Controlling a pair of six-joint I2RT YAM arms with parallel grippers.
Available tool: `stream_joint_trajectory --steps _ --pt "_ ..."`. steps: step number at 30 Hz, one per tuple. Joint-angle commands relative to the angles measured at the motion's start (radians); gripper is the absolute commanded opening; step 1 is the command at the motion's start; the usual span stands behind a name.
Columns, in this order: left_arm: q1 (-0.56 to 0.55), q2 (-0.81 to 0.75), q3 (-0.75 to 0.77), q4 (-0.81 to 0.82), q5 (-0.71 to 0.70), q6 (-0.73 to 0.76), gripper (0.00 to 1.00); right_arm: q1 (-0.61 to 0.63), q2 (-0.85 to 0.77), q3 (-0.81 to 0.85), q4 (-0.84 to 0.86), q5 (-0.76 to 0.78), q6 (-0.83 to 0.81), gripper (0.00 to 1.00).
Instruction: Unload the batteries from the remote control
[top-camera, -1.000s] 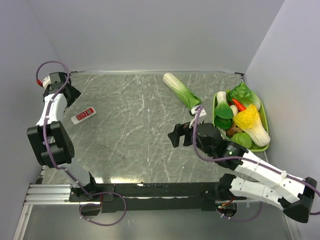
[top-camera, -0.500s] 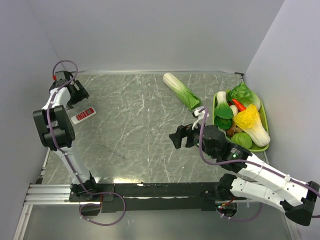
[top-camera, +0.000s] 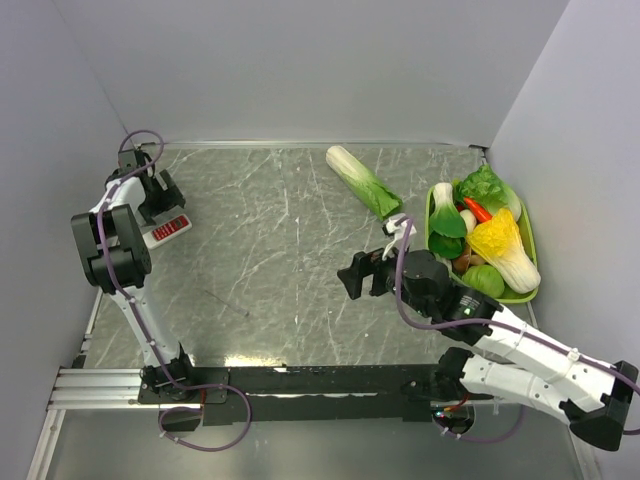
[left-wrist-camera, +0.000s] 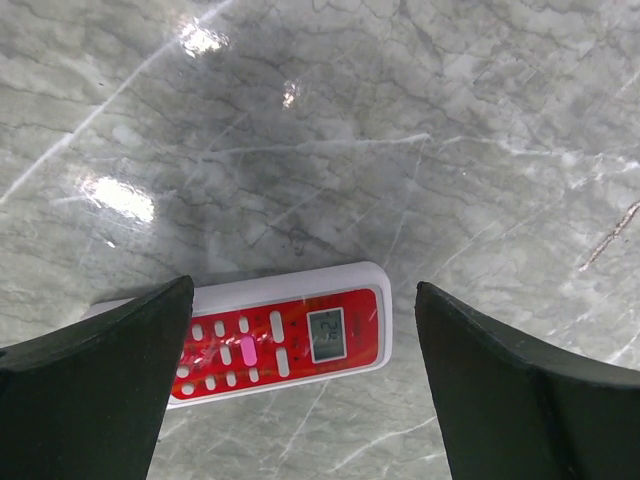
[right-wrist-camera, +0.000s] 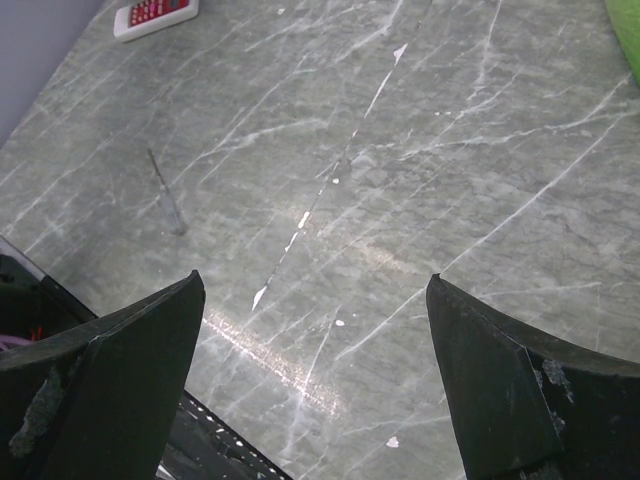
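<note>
The remote control lies face up at the table's far left, white with a red button panel and a small grey display. My left gripper hangs just over it, open and empty; in the left wrist view its fingers stand on either side of the remote's display end without touching it. My right gripper is open and empty over the middle of the table. The remote shows far off at the top left of the right wrist view. The batteries are hidden.
A green tray holding vegetables, among them a red chili pepper, stands at the right edge. A long green-and-white cabbage lies on the table at the back centre. Grey walls close in the left, back and right sides.
My left gripper has swung from the back left corner toward the remote and now hangs over it. The right gripper has shifted only slightly.
</note>
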Motion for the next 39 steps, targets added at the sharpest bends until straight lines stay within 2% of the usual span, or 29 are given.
stream_joint_trajectory --steps 1,10,18,25,27,30,31,33,35,36,39 --pt "0.001 -0.024 -0.003 0.008 -0.020 0.029 0.97 0.001 -0.037 0.003 0.023 0.005 -0.004 1.00" --pt "0.002 -0.114 -0.094 -0.044 0.020 0.036 0.97 -0.001 -0.101 -0.003 0.003 0.002 0.002 1.00" --pt "-0.007 -0.300 -0.249 -0.027 0.218 0.049 0.98 0.001 -0.181 -0.032 0.031 -0.024 0.007 1.00" --pt "-0.015 -0.340 -0.286 -0.052 0.158 0.068 0.99 -0.001 -0.210 -0.034 0.016 -0.033 0.007 1.00" --pt "-0.025 -0.340 -0.255 -0.064 0.056 0.075 0.99 0.001 -0.225 -0.040 0.017 -0.024 0.004 1.00" --pt "-0.056 -0.328 -0.202 -0.078 -0.094 0.105 0.95 -0.002 -0.241 -0.049 0.023 -0.015 0.001 1.00" --pt "-0.065 -0.323 -0.197 -0.069 -0.124 0.117 0.85 -0.001 -0.242 -0.051 0.023 -0.015 0.001 1.00" --pt "-0.099 -0.309 -0.209 -0.041 -0.210 0.147 0.83 0.001 -0.248 -0.046 0.022 -0.013 0.004 1.00" --pt "-0.111 -0.306 -0.240 0.012 -0.209 0.180 0.84 -0.001 -0.255 -0.045 0.025 -0.015 0.001 1.00" --pt "-0.114 -0.303 -0.258 0.020 -0.163 0.212 0.85 0.001 -0.259 -0.046 0.023 -0.015 0.001 1.00" --pt "-0.113 -0.243 -0.203 -0.030 -0.121 0.225 0.87 0.001 -0.270 -0.054 0.029 -0.007 -0.002 1.00"
